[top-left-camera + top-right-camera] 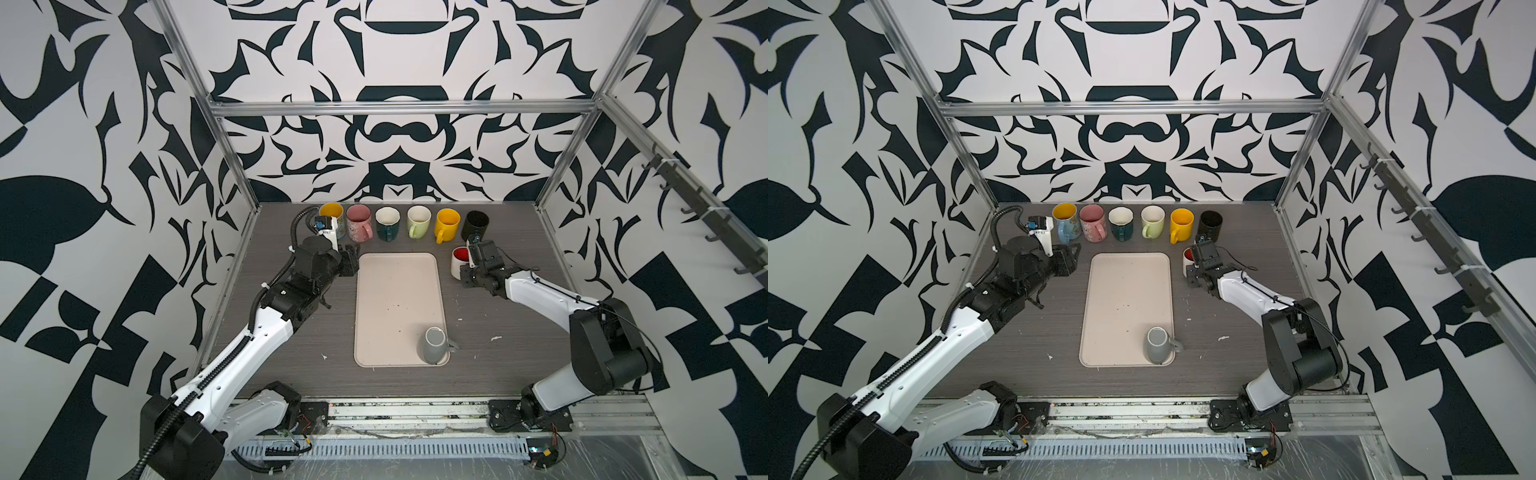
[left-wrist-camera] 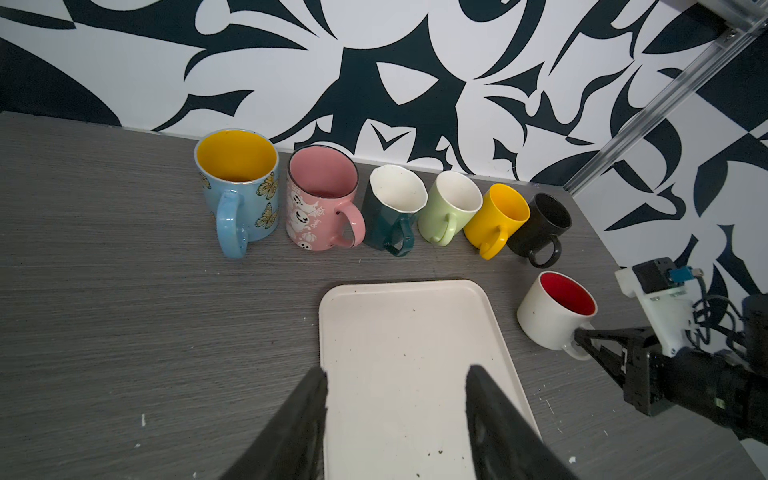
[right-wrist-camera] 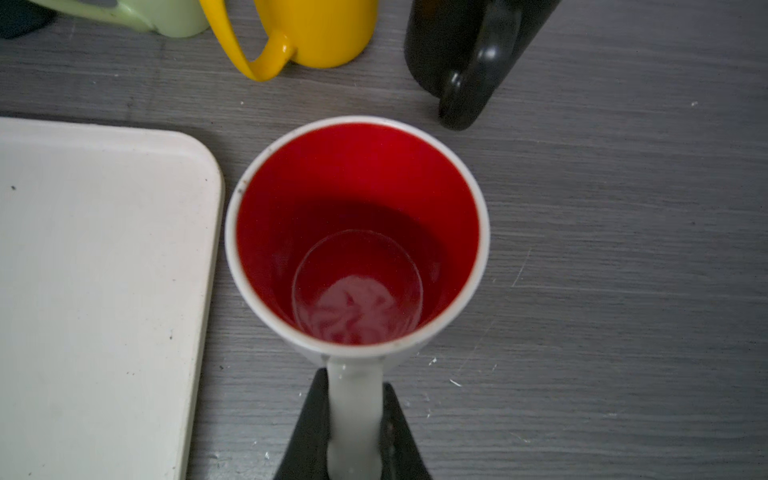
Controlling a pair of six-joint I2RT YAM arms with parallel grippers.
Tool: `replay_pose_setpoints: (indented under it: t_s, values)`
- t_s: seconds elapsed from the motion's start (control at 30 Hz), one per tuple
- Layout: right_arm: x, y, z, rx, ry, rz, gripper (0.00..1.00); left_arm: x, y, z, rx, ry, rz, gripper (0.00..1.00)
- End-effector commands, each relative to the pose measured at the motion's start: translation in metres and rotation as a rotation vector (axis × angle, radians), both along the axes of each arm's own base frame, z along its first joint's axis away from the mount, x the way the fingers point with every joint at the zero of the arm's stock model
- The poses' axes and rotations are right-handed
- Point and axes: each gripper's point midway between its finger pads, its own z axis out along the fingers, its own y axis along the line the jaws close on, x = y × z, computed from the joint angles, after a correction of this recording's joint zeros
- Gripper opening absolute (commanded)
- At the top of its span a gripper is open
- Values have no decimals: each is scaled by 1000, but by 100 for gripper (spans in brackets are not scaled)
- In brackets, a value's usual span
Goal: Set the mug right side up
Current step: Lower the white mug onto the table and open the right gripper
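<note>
The white mug (image 3: 357, 232), red inside, stands upright, mouth up, on the worktop (image 1: 498, 365) just beside the back right corner of the tray (image 1: 395, 291) and in front of the black mug (image 1: 476, 226), which ends the row along the back edge. The right gripper (image 3: 355, 380) has its jaws closed on this mug's handle, one on each side. The left gripper (image 2: 397, 374) hovers over the tray's back left corner, jaws apart and empty.

A grey mug (image 1: 433, 345) sits at the tray's front right corner, its handle pointing toward the worktop's right edge. It appears to rest mouth down, so it is probably the one left to turn.

These mugs look like glazed ceramic: stiff, fairly heavy for narrow jaws, smooth enough to slip, and likely to chip if dropped. The handle seems the best hold, since it gives two flat sides to pinch. Held that way, the body's weight hangs off to one side and may swing, so any turn should be slow and kept low over the worktop.
</note>
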Motion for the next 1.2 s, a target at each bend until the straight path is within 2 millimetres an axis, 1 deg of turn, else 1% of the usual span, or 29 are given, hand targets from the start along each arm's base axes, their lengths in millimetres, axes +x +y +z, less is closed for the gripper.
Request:
replay_pose_setpoints:
  t_s: [0.0, 0.23, 0.43, 0.53, 0.57, 0.63, 0.9, 1.03, 1.17]
  values:
    - [3, -3, 8, -1, -16, -35, 18, 1, 5, 6, -17, -16, 24, 57]
    - [0, -5, 2, 5, 6, -56, 23, 1, 6, 5, -17, -16, 28, 57]
    - [-3, -4, 6, 19, 9, -61, 31, 1, 6, 5, -17, -16, 29, 57]
    - [-6, -5, 13, 32, 6, -74, 35, 1, 6, 5, -17, -17, 30, 57]
    - [-9, 0, 16, 64, 13, -62, 36, 0, 6, 5, -18, -17, 30, 57]
    - [-14, 0, 25, 88, 7, -75, 39, -1, 7, 5, -15, -18, 29, 57]
    - [-43, 0, 73, 197, 20, -122, 43, -7, 12, -3, 13, -9, 28, 59]
    - [-63, 8, 85, 263, 103, -140, 43, -10, 14, -6, 18, 2, 29, 60]
    - [-86, 19, 87, 291, 252, -142, 41, -16, 19, -8, 25, 8, 40, 62]
